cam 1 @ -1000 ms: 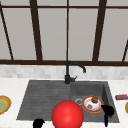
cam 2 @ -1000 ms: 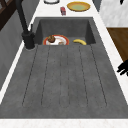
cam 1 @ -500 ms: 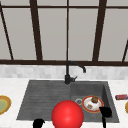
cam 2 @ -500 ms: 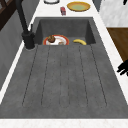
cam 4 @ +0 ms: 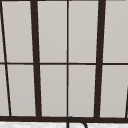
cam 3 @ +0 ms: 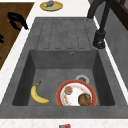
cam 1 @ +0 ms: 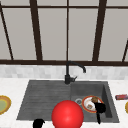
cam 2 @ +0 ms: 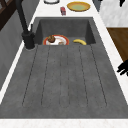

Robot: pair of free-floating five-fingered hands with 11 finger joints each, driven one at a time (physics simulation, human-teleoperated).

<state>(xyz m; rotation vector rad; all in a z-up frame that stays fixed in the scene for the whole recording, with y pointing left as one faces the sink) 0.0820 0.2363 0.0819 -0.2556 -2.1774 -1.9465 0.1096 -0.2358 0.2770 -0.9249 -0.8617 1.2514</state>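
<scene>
My right hand (cam 1: 100,108) hangs at the front of the sink, in front of a red-rimmed white plate (cam 1: 85,103) that lies in the basin. The plate (cam 3: 60,93) carries a brown muffin-like lump (cam 3: 85,99) and a small orange bit. A banana (cam 3: 38,95) lies beside it on the basin floor. My left hand (cam 1: 38,123) floats off the counter's front edge by the drainboard, fingers relaxed and holding nothing; it is also in the left side view (cam 2: 122,68) and the right side view (cam 3: 17,21). A big red ball (cam 1: 67,115) sits low in the middle of the front view.
A black faucet (cam 1: 67,75) stands behind the sink. A yellow plate (cam 3: 51,5) with a purple item sits on the counter left of the drainboard. Right of the basin lie a small red packet (cam 1: 121,97) and another yellow plate (cam 2: 78,6). A window fills the wall.
</scene>
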